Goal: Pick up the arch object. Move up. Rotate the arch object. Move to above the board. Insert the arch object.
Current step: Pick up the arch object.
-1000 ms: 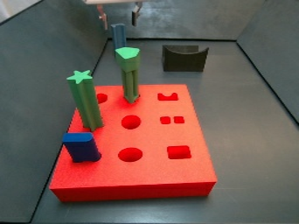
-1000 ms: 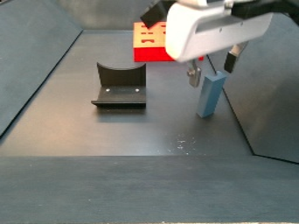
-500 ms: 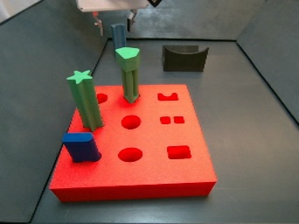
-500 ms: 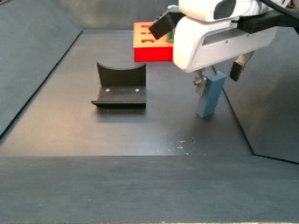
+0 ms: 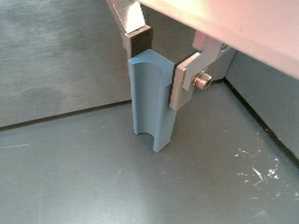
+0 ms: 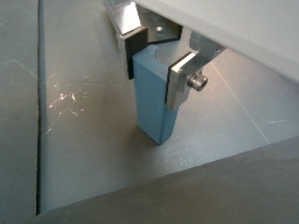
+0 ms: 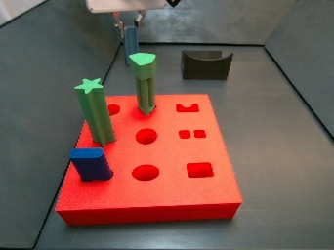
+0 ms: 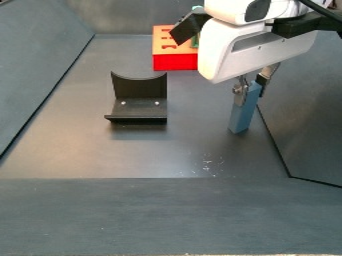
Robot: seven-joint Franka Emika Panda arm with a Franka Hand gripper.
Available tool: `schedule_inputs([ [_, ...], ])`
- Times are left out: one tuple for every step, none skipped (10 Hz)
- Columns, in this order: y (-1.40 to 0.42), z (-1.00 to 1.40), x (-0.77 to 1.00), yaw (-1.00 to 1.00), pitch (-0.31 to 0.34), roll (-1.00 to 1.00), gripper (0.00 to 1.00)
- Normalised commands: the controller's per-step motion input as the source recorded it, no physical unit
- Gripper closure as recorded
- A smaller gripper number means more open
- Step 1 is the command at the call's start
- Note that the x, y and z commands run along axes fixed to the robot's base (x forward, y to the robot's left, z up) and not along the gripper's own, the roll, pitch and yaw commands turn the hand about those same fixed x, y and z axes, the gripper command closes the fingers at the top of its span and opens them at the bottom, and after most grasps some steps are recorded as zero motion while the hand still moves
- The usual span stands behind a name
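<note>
Arch object (image 5: 152,101) upright on floor, jaws of gripper (image 5: 159,59) clamping its top; board (image 7: 156,161) well apart.

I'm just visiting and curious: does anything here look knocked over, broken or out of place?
Nothing stands out. The arch object stands upright on the floor with the tool around its top. The green pegs and blue block sit straight in the board.

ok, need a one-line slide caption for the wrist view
Wrist view: claw straddling the top of the upright slate-blue arch object, which stands on the dark floor, fingers on either side.
</note>
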Motion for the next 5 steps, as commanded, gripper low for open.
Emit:
schedule_inputs([
  [0.00, 0.00, 0.00, 0.00, 0.000, 0.00, 1.00],
  [0.00, 0.00, 0.00, 0.00, 0.000, 0.00, 1.00],
  [0.00, 0.00, 0.00, 0.00, 0.000, 0.00, 1.00],
  [0.00, 0.00, 0.00, 0.00, 0.000, 0.00, 1.00],
  [0.00, 0.00, 0.00, 0.00, 0.000, 0.00, 1.00],
])
